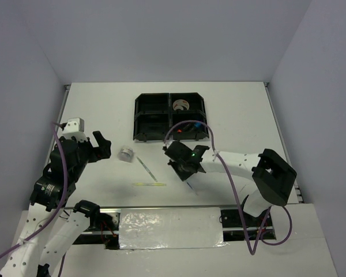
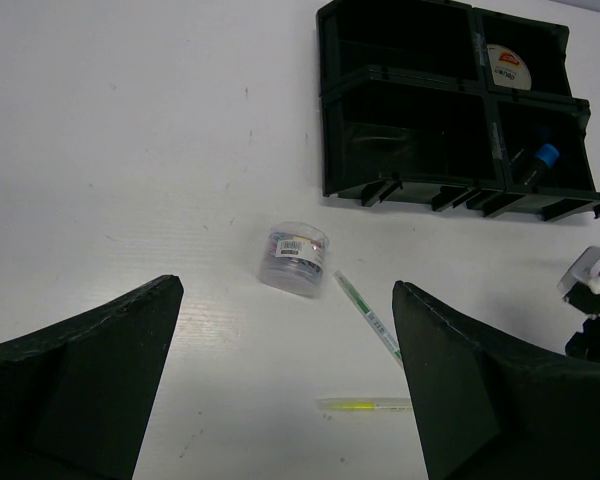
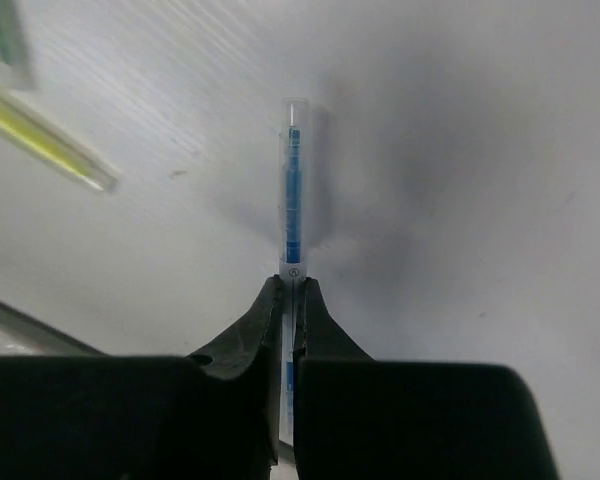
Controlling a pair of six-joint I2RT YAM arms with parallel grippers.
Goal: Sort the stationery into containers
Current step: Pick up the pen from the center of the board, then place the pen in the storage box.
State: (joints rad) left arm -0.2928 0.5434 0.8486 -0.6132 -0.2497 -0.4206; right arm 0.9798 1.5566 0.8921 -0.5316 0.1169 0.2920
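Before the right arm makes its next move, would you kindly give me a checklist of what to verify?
1. Grip: right gripper shut on the blue pen: ok.
2. Lift: blue pen clear of the table: cannot tell.
3. Other arm: left gripper open, holding nothing, away from the tray: ok.
4. Room: near-left compartment of the tray looks empty: ok.
5. Path: thin pen and yellow-green stick lie left of the right gripper, off its way to the tray: ok.

Glossy black plastic tray (image 2: 410, 150), matt white table (image 2: 130, 150)
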